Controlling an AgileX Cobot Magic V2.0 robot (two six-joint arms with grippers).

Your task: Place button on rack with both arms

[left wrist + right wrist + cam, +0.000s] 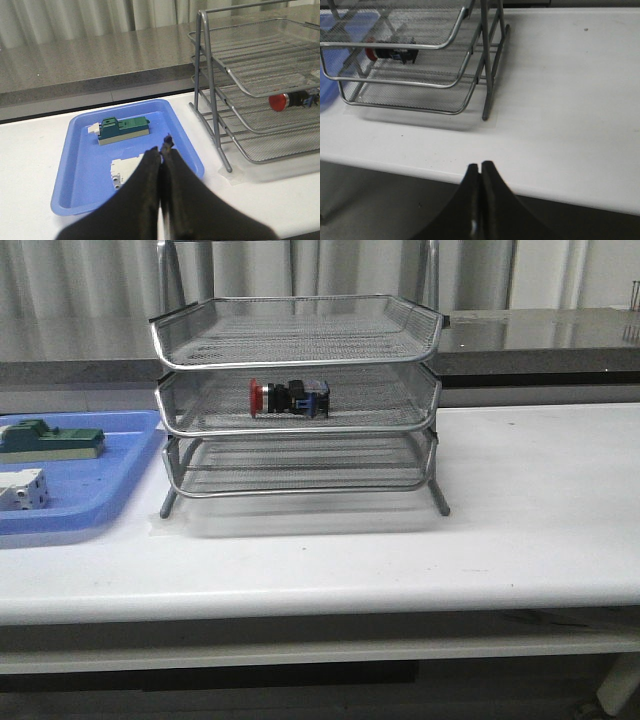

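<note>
The small push-button with the round red cap, black middle and blue back block (289, 398) is lying on its side in the middle tier of the big three-tier silver wire-mesh rack (297, 400). Its long side is running left to right in the front view. The red cap is pointing to 9 o'clock and the blue block is pointing to 3 o'clock. The silver mesh is covering part of the button, so its small parts are looking blurry. In the right wrist view only a bit of red and black is peeking out behind the wire rim.

The rack is standing on the white desk (540, 500) on its thin metal legs. The top of its frame is getting cut off at the edge of the front view.

At 9 o'clock from the rack, the flat blue plastic tray (110, 490) is sitting on the desk, and its left part is cut off. A green block (52, 440) and a white block (22, 490) are lying in it. The white block is partly hidden behind the left gripper in the left wrist view.

No arms are showing in the front view. The left gripper (161, 152) is hanging over the near edge of the blue tray with its two black fingers pressed together, and it is holding nothing. The right gripper (480, 167) is hanging over the front edge of the desk, also closed tight and holding nothing.
</note>
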